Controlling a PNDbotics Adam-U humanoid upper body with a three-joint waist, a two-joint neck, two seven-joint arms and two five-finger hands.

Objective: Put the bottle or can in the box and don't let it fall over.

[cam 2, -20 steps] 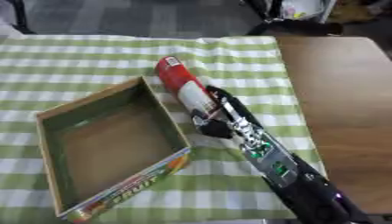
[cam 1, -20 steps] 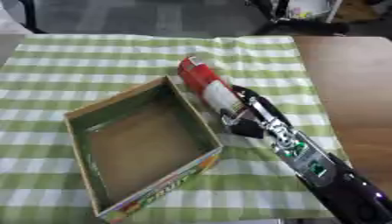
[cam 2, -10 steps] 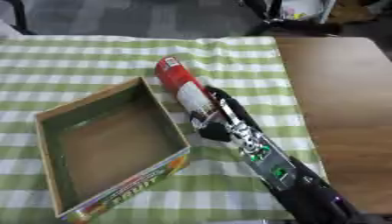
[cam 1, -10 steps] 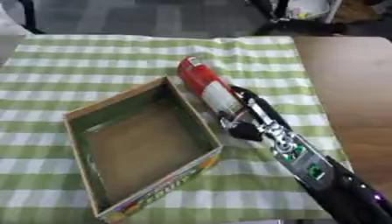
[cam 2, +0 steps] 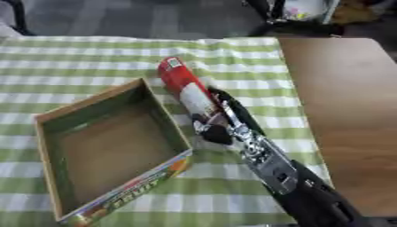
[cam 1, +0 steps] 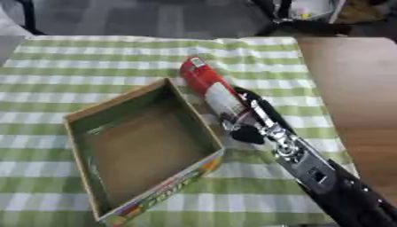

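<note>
A tall red can [cam 1: 211, 91] with a white label lies on its side, pointing away from me, just right of the open cardboard box [cam 1: 139, 146] on the green checked cloth. My right hand [cam 1: 250, 119] is at the can's near end, with its fingers curled round the white part. The black and silver forearm runs down to the lower right corner. The can's base is hidden behind the hand. The box has a brown floor and a printed front wall. My left hand shows in neither view.
A bare wooden tabletop [cam 2: 341, 102] lies right of the cloth. Dark chair legs and clutter [cam 1: 302, 17] stand beyond the far edge. The box's near corner [cam 1: 116, 217] reaches close to the front edge.
The right hand and the can have hardly shifted; the can stays lying on its side beside the box with the hand curled on its near end.
</note>
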